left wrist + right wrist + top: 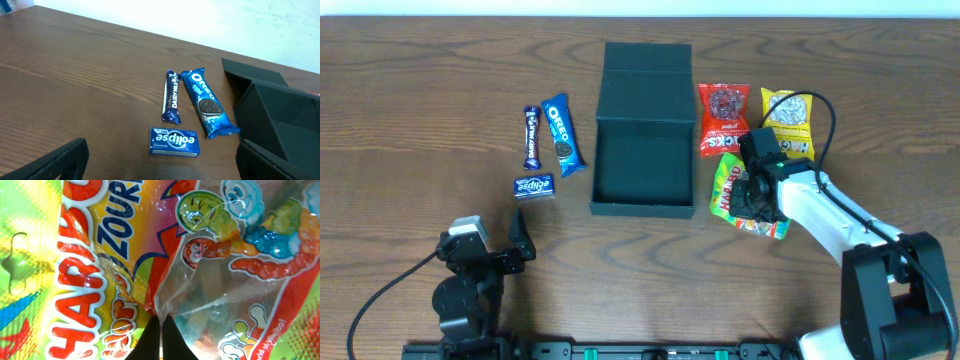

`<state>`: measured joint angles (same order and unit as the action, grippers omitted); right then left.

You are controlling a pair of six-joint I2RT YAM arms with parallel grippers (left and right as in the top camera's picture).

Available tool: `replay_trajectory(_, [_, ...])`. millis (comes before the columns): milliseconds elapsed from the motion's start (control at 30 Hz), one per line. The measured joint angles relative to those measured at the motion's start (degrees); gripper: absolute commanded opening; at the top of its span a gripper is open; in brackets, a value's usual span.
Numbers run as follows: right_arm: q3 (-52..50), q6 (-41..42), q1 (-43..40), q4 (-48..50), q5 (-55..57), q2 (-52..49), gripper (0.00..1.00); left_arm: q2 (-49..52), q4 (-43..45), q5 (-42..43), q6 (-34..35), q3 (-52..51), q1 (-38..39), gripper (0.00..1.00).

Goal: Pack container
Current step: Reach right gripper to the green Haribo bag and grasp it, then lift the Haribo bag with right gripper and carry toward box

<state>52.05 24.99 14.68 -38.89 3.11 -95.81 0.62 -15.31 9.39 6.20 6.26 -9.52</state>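
The dark container [644, 130] lies open in the middle of the table, its lid flap folded back toward the far side. To its right my right gripper [752, 192] presses down on a green and red Haribo gummy bag [732, 185]. In the right wrist view the fingers [152, 340] are shut, pinching a fold of the Haribo bag [100, 255]. My left gripper [495, 245] stands open near the front left, above bare table. In the left wrist view its dark fingers [55, 162] frame the blue Eclipse mints box [175, 142].
A Dairy Milk bar [531, 137], an Oreo pack [562, 133] and the Eclipse box [533, 186] lie left of the container. A red snack bag [724, 118] and a yellow snack bag [788, 122] lie right of it.
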Motion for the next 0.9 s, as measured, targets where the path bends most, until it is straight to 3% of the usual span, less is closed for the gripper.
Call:
replay_trajectory(400, [9.3,1.1,0.0,-6.2,-8.9,9.7,0.01,0.0,0.0,0.0,0.0,0.0,0.0,0.95])
replay_trajectory(667, [16.7,8.8,1.0,-7.3,-9.6,15.1,0.01,0.0,0.0,0.0,0.0,0.0,0.0,0.95])
replay_trajectory(833, [18.6,13.4,6.3,-5.8,-6.9,15.1,0.02,0.0,0.0,0.0,0.0,0.0,0.0,0.95])
replay_trajectory(900, [18.6,15.1,6.9,-7.2,-5.2,15.0,0.37,0.0,0.0,0.0,0.0,0.0,0.0,0.95])
